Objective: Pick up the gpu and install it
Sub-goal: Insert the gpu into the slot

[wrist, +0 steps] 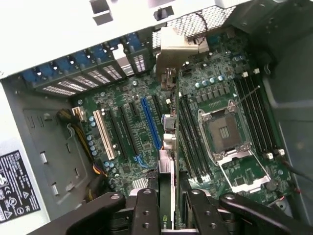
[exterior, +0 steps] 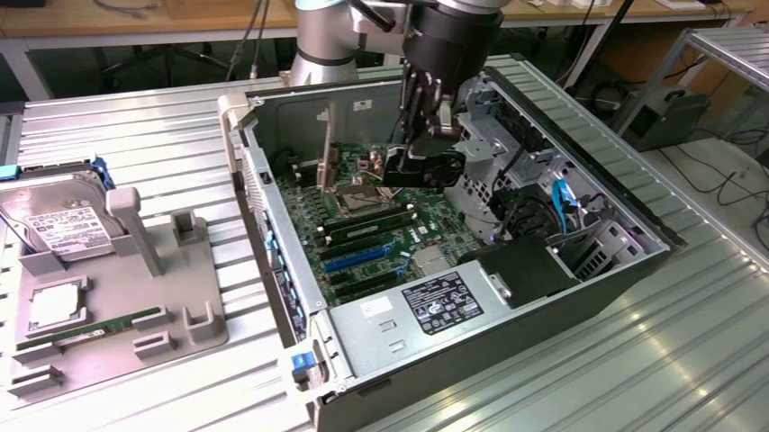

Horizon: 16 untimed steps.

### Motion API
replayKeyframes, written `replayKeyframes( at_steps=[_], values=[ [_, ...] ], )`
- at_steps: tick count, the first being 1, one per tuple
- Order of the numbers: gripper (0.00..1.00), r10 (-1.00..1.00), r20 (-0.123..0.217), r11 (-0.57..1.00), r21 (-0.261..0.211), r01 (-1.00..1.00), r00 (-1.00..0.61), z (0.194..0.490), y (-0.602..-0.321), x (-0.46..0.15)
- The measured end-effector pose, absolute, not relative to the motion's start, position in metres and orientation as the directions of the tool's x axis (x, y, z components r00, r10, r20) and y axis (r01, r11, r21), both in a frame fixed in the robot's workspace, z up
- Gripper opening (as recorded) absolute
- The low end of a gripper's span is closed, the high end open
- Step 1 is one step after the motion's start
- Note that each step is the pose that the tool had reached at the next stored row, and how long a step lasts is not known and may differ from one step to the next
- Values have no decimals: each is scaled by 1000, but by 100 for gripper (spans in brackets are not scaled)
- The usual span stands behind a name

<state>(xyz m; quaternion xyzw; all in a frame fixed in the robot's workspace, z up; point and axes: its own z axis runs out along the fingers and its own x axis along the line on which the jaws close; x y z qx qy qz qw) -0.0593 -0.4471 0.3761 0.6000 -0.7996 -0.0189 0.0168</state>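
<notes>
The gpu (exterior: 423, 168), a dark card with a black cooler, hangs inside the open computer case (exterior: 360, 355) above the motherboard (exterior: 373, 238). My gripper (exterior: 427, 126) reaches down from above and is shut on the card's upper edge. In the wrist view the gpu (wrist: 167, 147) shows edge-on between my gripper's (wrist: 168, 215) two black fingers (wrist: 145, 210). Its silver end bracket (wrist: 178, 46) points toward the case's rear slot openings. The card floats just beside the long blue slot (wrist: 150, 122) and near the memory slots (wrist: 190, 142), apart from the board.
A grey tray (exterior: 180, 306) at the exterior view's left carries a hard drive (exterior: 54, 229), a green memory stick (exterior: 90, 326) and a chip (exterior: 54, 306). Inside the case sit the power supply (exterior: 445, 301), the drive cage (exterior: 505, 153) and the empty processor socket (wrist: 227, 132).
</notes>
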Motion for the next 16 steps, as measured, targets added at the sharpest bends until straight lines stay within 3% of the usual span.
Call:
replayKeyframes(
  at_steps=[16],
  values=[
    [26, -1000, 4, -3, 50, -999, 4, 361, -447, -61]
  ],
)
